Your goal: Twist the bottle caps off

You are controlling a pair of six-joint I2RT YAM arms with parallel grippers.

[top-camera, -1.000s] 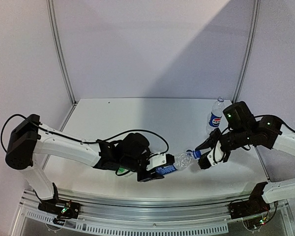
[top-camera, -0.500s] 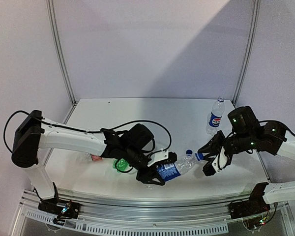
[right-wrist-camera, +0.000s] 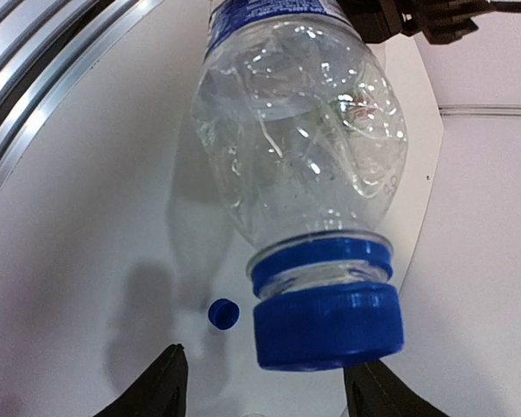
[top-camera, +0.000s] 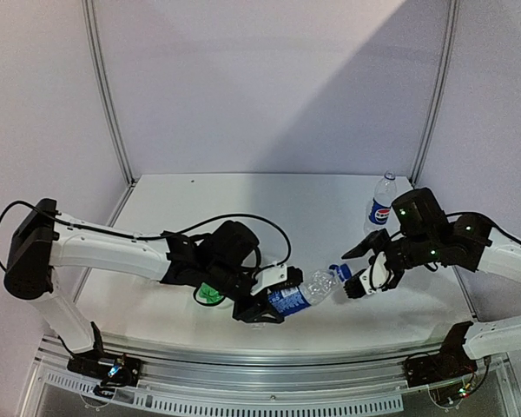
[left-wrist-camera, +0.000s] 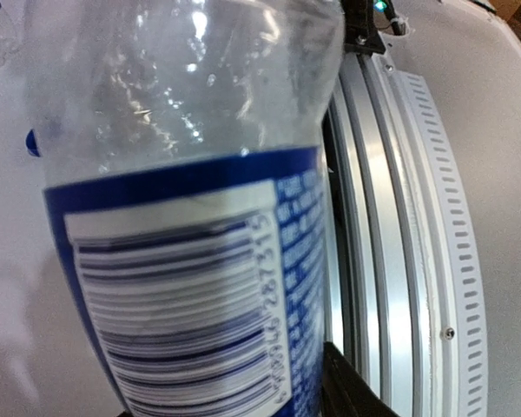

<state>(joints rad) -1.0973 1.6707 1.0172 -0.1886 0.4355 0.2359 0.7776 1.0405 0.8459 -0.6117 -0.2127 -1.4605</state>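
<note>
A clear bottle with a blue label (top-camera: 297,294) is held off the table, tilted with its cap end up, with my left gripper (top-camera: 273,302) shut on its labelled body (left-wrist-camera: 191,261). One left finger (left-wrist-camera: 352,395) shows beside the label. The bottle's blue cap (right-wrist-camera: 328,324) sits on the neck, pointing at my right gripper (top-camera: 354,272). That gripper (right-wrist-camera: 265,395) is open, a finger on each side of the cap, not touching it. A loose blue cap (right-wrist-camera: 223,313) lies on the table below. A Pepsi bottle (top-camera: 380,205) stands at the back right. A green bottle (top-camera: 210,294) lies partly hidden under the left arm.
The metal rail (left-wrist-camera: 399,217) along the table's near edge runs close under the held bottle. The white table (top-camera: 243,208) is walled at the back and on both sides.
My right gripper has let go of the cap and opened, drew back to the right, then came close to it again. The left arm shifted the bottle slightly left.
</note>
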